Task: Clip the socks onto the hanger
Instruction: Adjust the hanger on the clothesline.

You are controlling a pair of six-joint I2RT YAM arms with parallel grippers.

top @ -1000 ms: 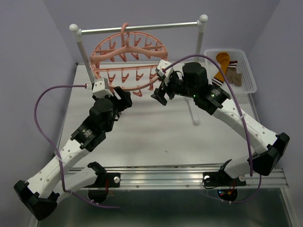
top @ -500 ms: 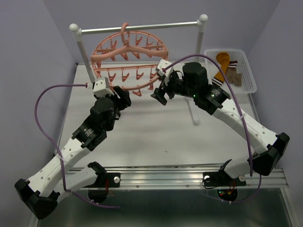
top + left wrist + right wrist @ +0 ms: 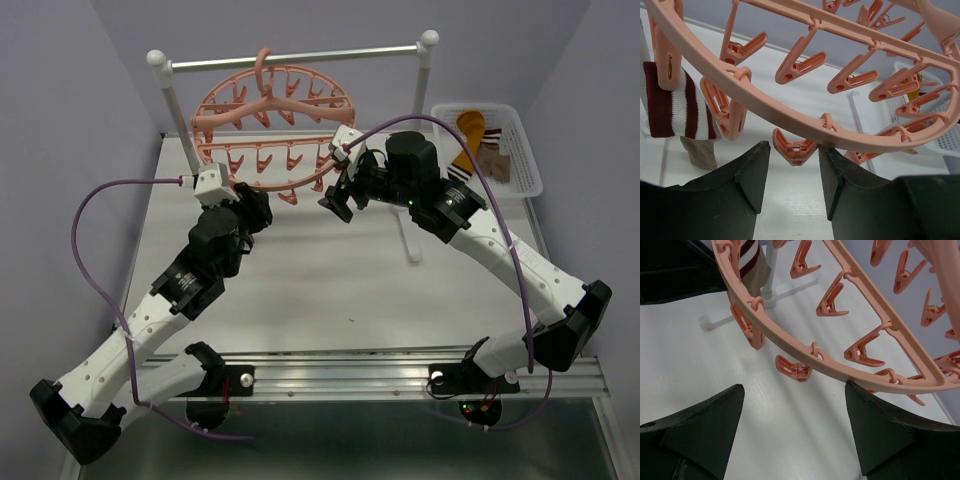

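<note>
The salmon-pink hanger (image 3: 270, 125) hangs by its hook from the rail. One sock (image 3: 675, 107) with a dark and white striped cuff hangs from a clip on the ring's left; it also shows in the right wrist view (image 3: 747, 260). My left gripper (image 3: 792, 165) sits just under the ring's near edge, jaws partly narrowed, with a small clip (image 3: 795, 147) right above the gap and untouched. My right gripper (image 3: 795, 390) stands wide open under the ring, the same clip (image 3: 795, 368) above its gap. More socks (image 3: 485, 145) lie in the basket.
A white basket (image 3: 528, 160) stands at the back right. The rail stand has white posts (image 3: 160, 70) and a metal bar (image 3: 300, 55); its white foot (image 3: 408, 235) lies on the table beside the right arm. Purple cables loop off both wrists.
The left gripper's jaws have drawn closer together under the clip. Neither arm has shifted noticeably, and the right gripper stays as wide as before.
</note>
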